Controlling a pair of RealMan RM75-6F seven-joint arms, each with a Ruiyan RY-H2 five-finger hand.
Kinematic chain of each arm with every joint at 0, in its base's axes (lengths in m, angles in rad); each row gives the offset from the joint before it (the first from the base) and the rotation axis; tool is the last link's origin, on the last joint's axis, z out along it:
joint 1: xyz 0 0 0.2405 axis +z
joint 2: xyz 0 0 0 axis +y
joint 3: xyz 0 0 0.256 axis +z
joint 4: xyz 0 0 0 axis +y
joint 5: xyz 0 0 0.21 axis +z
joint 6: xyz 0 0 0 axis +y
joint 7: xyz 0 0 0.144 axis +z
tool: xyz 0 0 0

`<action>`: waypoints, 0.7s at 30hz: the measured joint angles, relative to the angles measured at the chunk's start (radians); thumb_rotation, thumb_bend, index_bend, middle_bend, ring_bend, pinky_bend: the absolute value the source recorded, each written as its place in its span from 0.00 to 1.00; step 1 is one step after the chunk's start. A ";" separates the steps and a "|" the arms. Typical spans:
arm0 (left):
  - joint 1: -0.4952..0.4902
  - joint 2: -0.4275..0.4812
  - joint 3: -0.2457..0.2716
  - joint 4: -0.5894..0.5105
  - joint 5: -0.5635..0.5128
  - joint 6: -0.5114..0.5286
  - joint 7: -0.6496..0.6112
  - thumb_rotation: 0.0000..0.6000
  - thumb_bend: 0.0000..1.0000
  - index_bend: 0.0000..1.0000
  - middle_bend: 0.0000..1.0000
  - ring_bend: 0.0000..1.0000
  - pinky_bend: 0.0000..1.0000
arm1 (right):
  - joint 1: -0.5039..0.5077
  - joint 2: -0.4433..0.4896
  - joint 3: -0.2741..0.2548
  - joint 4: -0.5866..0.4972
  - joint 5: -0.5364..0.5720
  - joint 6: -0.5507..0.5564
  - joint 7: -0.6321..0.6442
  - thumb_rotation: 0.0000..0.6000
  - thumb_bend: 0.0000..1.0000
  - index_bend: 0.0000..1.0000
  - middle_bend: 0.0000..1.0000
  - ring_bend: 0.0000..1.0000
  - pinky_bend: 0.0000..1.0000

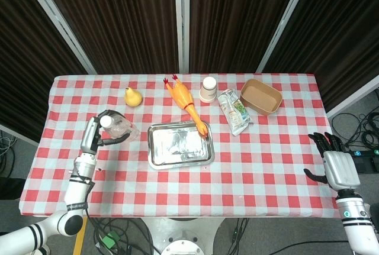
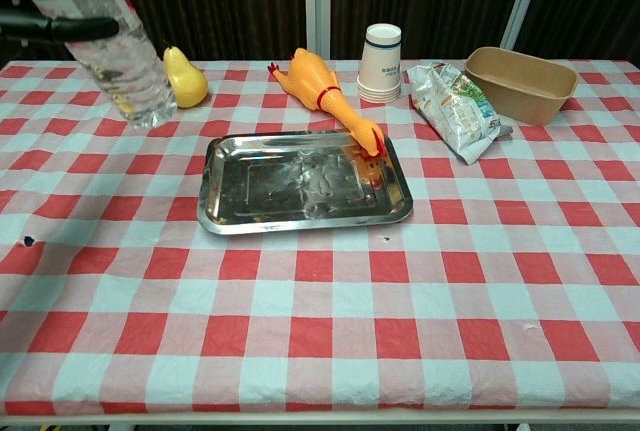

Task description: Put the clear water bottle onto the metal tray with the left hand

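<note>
My left hand (image 1: 96, 134) grips the clear water bottle (image 1: 119, 128) and holds it in the air, tilted, left of the metal tray (image 1: 179, 145). In the chest view the bottle (image 2: 105, 41) hangs at the top left with its cap cut off by the frame, and a dark finger (image 2: 55, 24) of the left hand crosses it. The tray (image 2: 225, 186) lies flat at the table's middle with nothing in it but the rubber chicken's head over its far right corner. My right hand (image 1: 333, 163) stays off the table's right edge, fingers apart, holding nothing.
A yellow pear (image 1: 132, 96) sits behind the bottle. A rubber chicken (image 1: 186, 105) lies behind the tray, its head at the rim. Paper cups (image 1: 208, 89), a snack bag (image 1: 234, 110) and a brown paper bowl (image 1: 260, 96) stand at the back right.
</note>
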 measured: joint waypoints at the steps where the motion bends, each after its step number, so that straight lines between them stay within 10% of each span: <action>1: -0.003 0.009 -0.001 -0.003 -0.008 -0.006 0.016 1.00 0.15 0.56 0.63 0.48 0.47 | 0.000 0.000 0.000 0.000 0.001 -0.001 0.000 1.00 0.12 0.12 0.10 0.00 0.01; 9: 0.008 0.005 0.037 0.069 -0.135 -0.070 0.028 1.00 0.16 0.56 0.63 0.49 0.48 | 0.002 0.000 0.001 0.002 0.006 -0.005 -0.001 1.00 0.12 0.12 0.10 0.00 0.01; 17: -0.010 0.071 -0.016 -0.044 -0.005 -0.027 0.007 1.00 0.16 0.56 0.63 0.49 0.48 | 0.002 -0.001 -0.001 0.002 0.006 -0.004 -0.004 1.00 0.12 0.12 0.10 0.00 0.01; 21: 0.021 0.076 0.044 -0.022 -0.042 -0.040 -0.031 1.00 0.16 0.56 0.63 0.49 0.48 | 0.004 -0.003 -0.001 0.006 0.013 -0.011 -0.008 1.00 0.12 0.12 0.10 0.00 0.01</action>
